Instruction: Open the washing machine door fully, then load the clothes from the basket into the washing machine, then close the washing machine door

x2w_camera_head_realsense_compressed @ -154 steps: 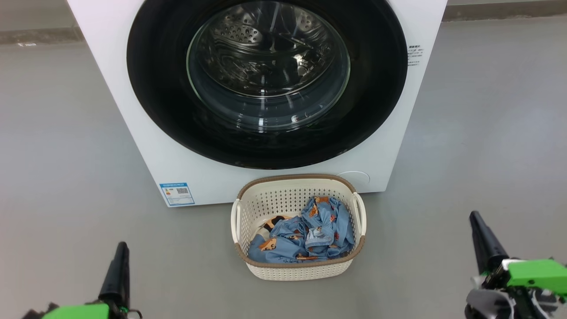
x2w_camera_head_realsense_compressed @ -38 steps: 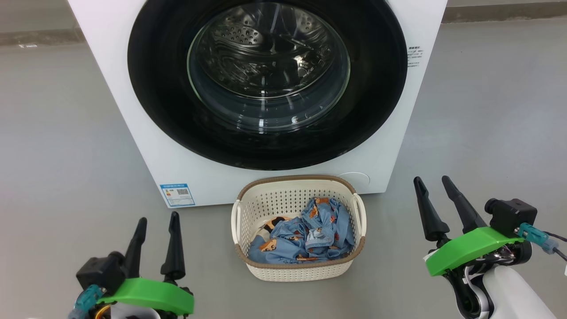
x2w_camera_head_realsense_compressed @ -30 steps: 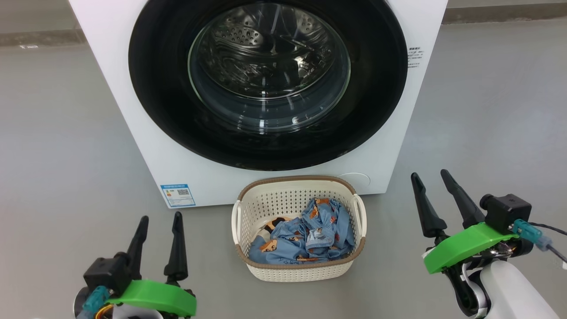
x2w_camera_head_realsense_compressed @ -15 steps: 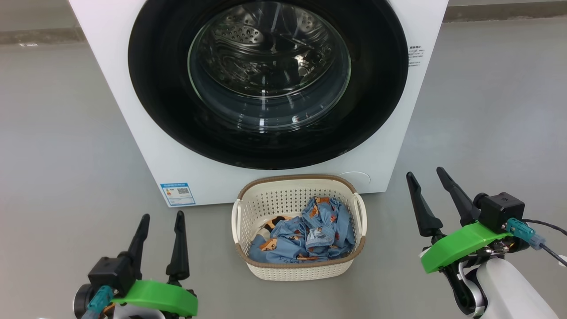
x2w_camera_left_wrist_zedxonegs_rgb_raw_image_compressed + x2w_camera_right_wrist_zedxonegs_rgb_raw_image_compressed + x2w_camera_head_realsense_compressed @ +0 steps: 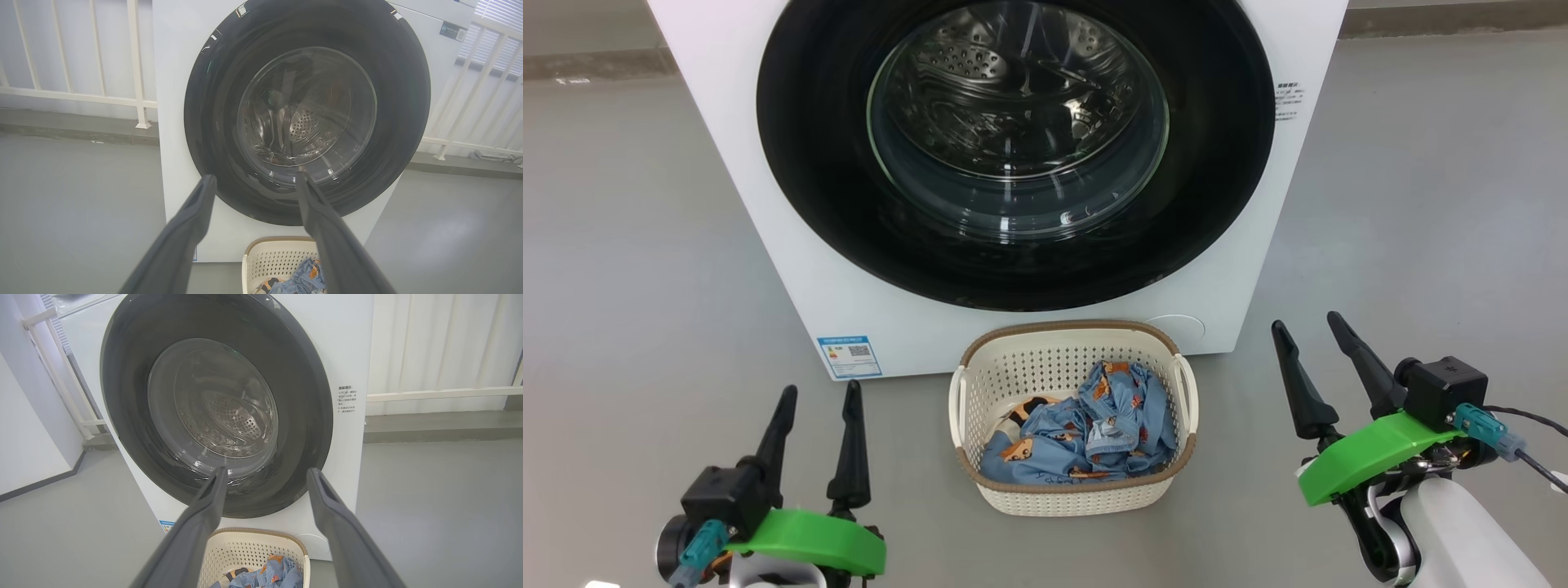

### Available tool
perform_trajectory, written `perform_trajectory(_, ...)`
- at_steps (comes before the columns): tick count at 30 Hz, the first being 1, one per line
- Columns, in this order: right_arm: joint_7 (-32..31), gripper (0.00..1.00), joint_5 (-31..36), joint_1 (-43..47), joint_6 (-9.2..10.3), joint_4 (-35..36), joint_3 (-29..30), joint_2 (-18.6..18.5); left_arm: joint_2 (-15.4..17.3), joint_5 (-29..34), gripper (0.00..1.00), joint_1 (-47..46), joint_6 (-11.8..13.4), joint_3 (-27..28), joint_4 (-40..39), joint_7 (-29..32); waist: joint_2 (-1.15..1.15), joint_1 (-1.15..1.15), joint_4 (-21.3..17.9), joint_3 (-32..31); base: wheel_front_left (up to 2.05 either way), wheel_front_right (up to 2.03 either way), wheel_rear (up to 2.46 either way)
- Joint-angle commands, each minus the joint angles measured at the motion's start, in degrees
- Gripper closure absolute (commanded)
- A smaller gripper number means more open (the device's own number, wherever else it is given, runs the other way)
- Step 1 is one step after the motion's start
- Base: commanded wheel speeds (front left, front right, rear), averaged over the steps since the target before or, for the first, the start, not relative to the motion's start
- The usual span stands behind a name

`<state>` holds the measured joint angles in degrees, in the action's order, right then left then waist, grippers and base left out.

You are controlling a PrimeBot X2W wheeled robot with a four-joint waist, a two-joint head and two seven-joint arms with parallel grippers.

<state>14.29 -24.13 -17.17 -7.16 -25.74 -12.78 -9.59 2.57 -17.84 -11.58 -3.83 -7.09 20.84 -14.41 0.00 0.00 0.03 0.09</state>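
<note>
The white washing machine [image 5: 792,269] stands ahead with its round black washing machine door [image 5: 1013,147] shut flat against the front. On the floor before it sits the cream basket [image 5: 1074,498], holding the light-blue printed clothes [image 5: 1086,433]. My left gripper [image 5: 821,396] hovers open at the lower left, well left of the basket. My right gripper [image 5: 1307,327] hovers open at the lower right, right of the basket. Both wrist views look at the door [image 5: 306,110] [image 5: 216,404] between open fingers, with the basket [image 5: 278,261] [image 5: 253,547] low in view. Neither gripper holds or touches anything.
Grey floor [image 5: 629,269] spreads on both sides of the machine. A white railing [image 5: 135,65] and a low kerb run behind it. A blue label [image 5: 848,356] sits at the machine's lower left corner.
Over five seconds both grippers rose into view; in the last second they drifted only slightly, the right one a little leftward. The door stays shut and the basket has not moved.
</note>
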Motion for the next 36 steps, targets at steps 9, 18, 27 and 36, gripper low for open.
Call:
perform_trajectory(9,0.7,0.0,0.0,-2.4,-0.33,1.1,-1.2,-0.3,0.5,0.4,0.0,-2.7,-0.5,2.3,-1.6,-0.6,0.0,0.0,-0.1,0.2,0.0,0.0,0.0)
perform_trajectory(18,0.7,0.0,0.1,-2.4,-0.33,1.1,-1.1,-0.2,0.5,0.6,0.0,-2.8,-0.7,2.6,-1.5,-0.6,0.0,0.0,-0.1,0.3,0.0,0.0,0.0)
perform_trajectory(27,0.7,0.0,0.0,-2.4,-0.33,1.1,-1.2,-0.2,0.5,1.6,0.0,-2.8,-0.7,2.7,-1.4,-0.6,0.0,0.0,-0.2,0.2,0.03,0.03,-0.07)
perform_trajectory(36,0.7,0.0,0.1,-2.3,-0.33,1.1,-1.2,-0.2,0.4,1.9,0.0,-2.8,-0.9,3.0,-1.3,-0.6,0.0,0.0,-0.2,0.2,0.58,0.58,-1.15)
